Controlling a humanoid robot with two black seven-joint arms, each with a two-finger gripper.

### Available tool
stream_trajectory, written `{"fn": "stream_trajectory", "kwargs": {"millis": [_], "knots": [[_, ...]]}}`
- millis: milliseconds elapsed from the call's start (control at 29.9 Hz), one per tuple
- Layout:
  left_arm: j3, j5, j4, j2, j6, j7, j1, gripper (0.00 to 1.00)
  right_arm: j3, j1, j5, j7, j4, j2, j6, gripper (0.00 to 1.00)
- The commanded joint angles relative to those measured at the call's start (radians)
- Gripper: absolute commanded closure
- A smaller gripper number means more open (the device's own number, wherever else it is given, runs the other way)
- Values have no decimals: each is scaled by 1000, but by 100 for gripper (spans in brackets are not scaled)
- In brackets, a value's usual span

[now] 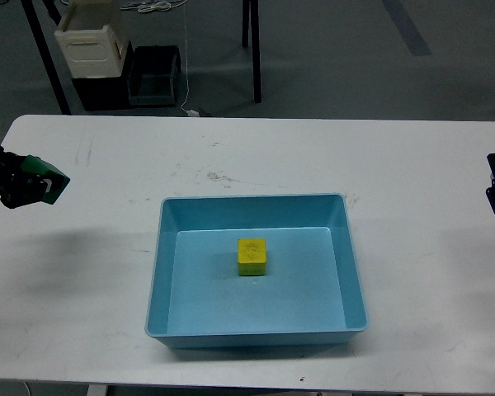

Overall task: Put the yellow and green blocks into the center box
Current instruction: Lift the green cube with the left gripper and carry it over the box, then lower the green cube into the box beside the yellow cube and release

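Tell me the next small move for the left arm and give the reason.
Probably carry the green block rightward until it is over the blue tray, then release. The left gripper holds the block above the white table, well left of the tray, its jaws shut on it. The yellow block already sits inside, so only the green one is left.

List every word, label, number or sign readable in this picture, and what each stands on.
No text can be read.
Yellow block in the blue box: a faint dark mark on its top face, too small and blurred to read.
Green block in the left gripper: no marking visible.
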Motion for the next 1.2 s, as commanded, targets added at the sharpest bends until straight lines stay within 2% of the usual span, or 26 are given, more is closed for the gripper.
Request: {"fn": "stream_trajectory", "kwargs": {"millis": [0,167,501,701,835,1002,1169], "knots": [[-1,-9,-132,-6,-9,0,-66,77,2,-8,1,0,-2,0,-5,1],[3,-1,-209,-103,-79,0,-129,77,1,-19,1,0,0,0,-19,1],[18,75,-212,-324,-79,0,-174,77,1,-25,1,0,-2,3,-19,1],[147,149,-212,-420,-79,0,-200,77,-2,-25,1,0,-2,14,-21,1],[183,183,-202,-472,-79,0,-197,77,-1,-25,1,0,-3,22,-21,1],[236,221,-123,-574,-79,0,-186,76,1,-24,1,0,-3,22,-21,1],[250,240,-82,-603,-79,0,-166,75,2,-21,1,0,-7,22,-21,1]]}}
